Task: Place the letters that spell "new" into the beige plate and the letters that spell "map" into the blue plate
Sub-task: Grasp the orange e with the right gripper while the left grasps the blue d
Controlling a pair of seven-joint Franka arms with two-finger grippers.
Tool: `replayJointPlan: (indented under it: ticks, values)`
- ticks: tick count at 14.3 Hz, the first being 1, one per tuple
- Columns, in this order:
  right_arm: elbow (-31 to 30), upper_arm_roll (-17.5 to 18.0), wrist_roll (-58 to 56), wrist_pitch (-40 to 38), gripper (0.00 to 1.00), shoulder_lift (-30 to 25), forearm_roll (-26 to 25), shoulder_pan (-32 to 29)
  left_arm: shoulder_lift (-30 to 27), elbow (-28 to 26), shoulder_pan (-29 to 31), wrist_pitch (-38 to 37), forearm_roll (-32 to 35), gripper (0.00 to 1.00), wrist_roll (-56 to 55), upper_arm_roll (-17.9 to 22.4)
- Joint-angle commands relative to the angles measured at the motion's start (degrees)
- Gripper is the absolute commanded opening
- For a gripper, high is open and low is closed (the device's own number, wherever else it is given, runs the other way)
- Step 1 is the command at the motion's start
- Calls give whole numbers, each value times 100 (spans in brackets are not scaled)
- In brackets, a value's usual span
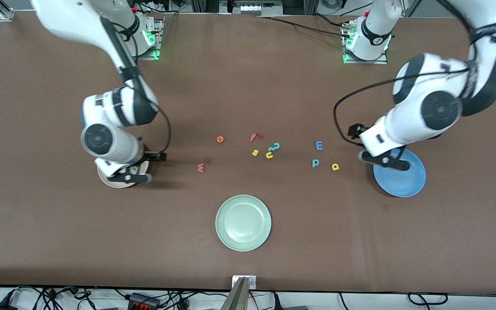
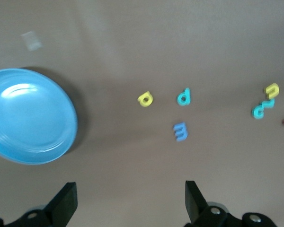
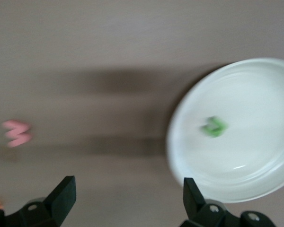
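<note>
The green n (image 3: 214, 126) lies in the beige plate (image 3: 255, 182). My right gripper (image 3: 128, 194) is open and empty over the table beside that plate's rim (image 1: 109, 182). The pink w (image 1: 200, 167) and the orange e (image 1: 220, 139) lie on the table toward the middle. The blue m (image 1: 319, 145), the teal p (image 1: 315, 162) and the yellow a (image 1: 335, 166) lie beside the blue plate (image 1: 407, 185), which holds nothing. My left gripper (image 1: 381, 160) hangs open and empty by that plate's edge (image 2: 31, 116).
A pale green plate (image 1: 243, 222) sits nearer the front camera, mid-table. A red f (image 1: 255, 137), a yellow s (image 1: 255, 152), a yellow u (image 1: 269, 155) and a teal squiggle (image 1: 276, 147) cluster between the e and the m.
</note>
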Motion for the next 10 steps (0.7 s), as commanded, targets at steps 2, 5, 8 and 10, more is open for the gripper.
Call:
replayJointPlan:
  ticks: [2,5,8,10]
  values:
    - [-53,-25,790,291,100,180,17,695,629,-90,-286,929,81,100,-513,7]
    - [-53,-25,1510,616,100,435,26,1136,796,-801,-453,2247,81,100,-548,16]
    - [-36,-16,1785,837,100,585,26,1374,1138,-1207,-523,3198,81,100,-689,16]
    - [-27,-7,1785,968,100,673,166,1505,1350,-1216,-584,3515,81,97,-689,16]
